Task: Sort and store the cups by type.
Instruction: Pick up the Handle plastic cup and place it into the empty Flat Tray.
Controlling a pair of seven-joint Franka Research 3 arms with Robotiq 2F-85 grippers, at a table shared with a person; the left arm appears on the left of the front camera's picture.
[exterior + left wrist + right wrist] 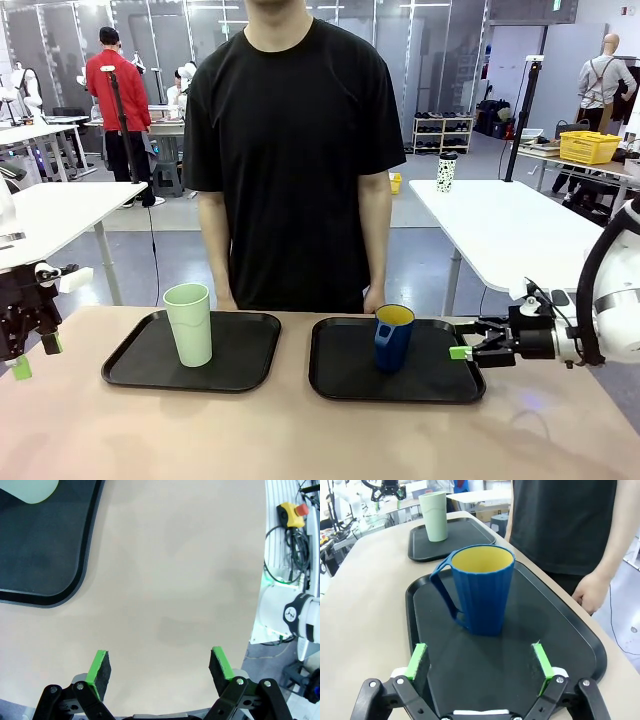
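A tall pale green tumbler stands upright on the left black tray. A dark blue mug with a yellow inside stands upright on the right black tray. My left gripper hangs open over the table's left edge, apart from the left tray. In the left wrist view, the left gripper is open above bare tabletop, with the tray corner and tumbler base beyond. My right gripper is open at the right tray's right rim. In the right wrist view, the right gripper faces the mug, whose handle points left; the tumbler stands farther off.
A person in a black shirt stands at the far edge, one hand resting by the right tray. Bare tabletop runs along the front and between the trays. Beyond the table's edge sit a yellow emergency stop and cables.
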